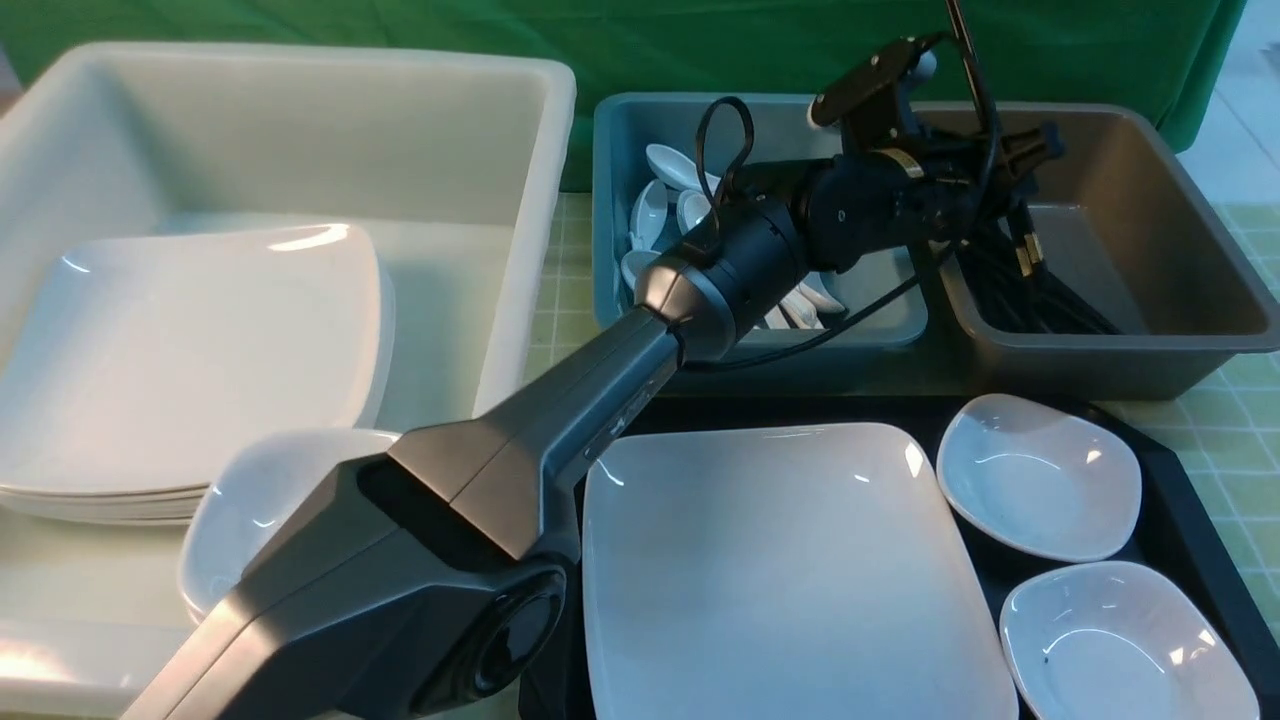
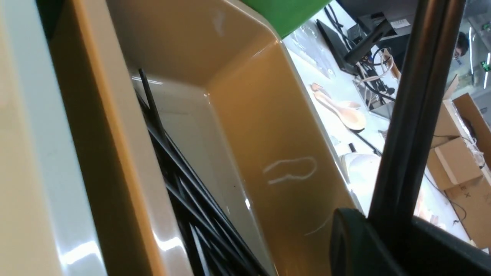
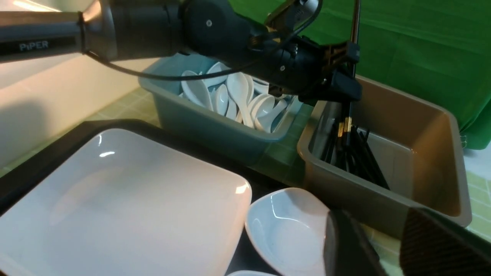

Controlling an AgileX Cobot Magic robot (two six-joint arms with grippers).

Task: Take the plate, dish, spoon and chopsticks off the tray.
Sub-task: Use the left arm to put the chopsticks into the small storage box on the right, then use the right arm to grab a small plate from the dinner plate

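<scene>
Chopsticks stand nearly upright in the left hand, which is clamped on them over the grey bin behind the far right corner of the tray. Their lower ends dip into that bin among a pile of black sticks; whether they touch it cannot be made out.

On the tray the plate fills the middle. Two small dishes lie on the tray's right side just beside it, one dish toward the back and a second dish toward the front.

The right hand is held up in front of the two dishes, fingers apart with nothing between them.

Behind the tray's far edge, a small gap away from the grey bin, a blue bin holds a heap of white spoons. The left arm crosses the tray's left side on a slant, hiding that rim and part of the blue bin.

Left of the tray a white bin holds stacked plates and stacked bowls. All of it rests on a green-checked counter.
</scene>
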